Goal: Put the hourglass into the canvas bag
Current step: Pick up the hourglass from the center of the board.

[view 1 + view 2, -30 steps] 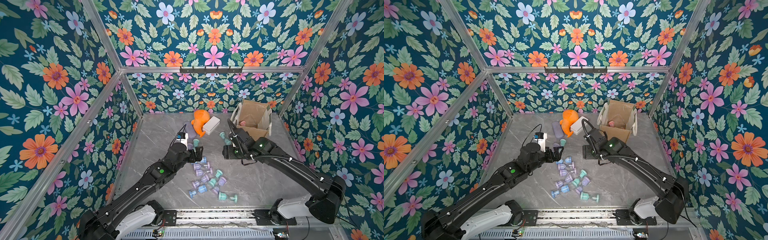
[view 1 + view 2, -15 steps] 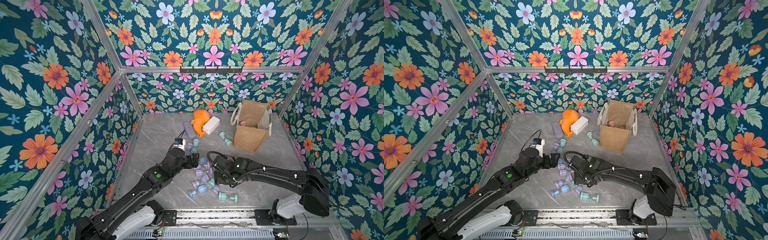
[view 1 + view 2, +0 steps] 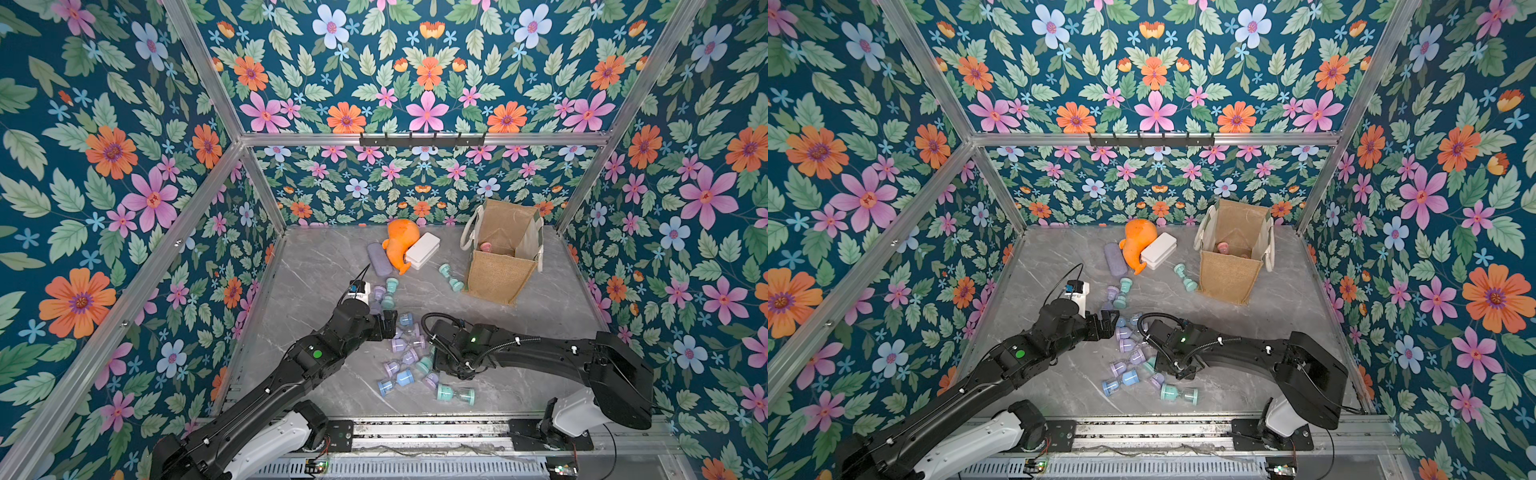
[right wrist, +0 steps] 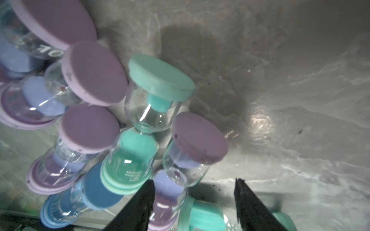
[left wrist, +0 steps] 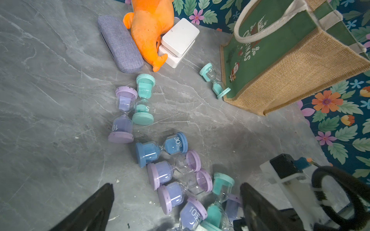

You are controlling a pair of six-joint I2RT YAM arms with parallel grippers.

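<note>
Near the back wall the boxy tan canvas bag stands open; left gripper and right gripper are spread.

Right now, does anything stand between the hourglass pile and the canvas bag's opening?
Nothing visible does. Bare table separates the hourglass pile and the canvas bag, whose top stands open; one teal hourglass lies at the bag's foot.
</note>
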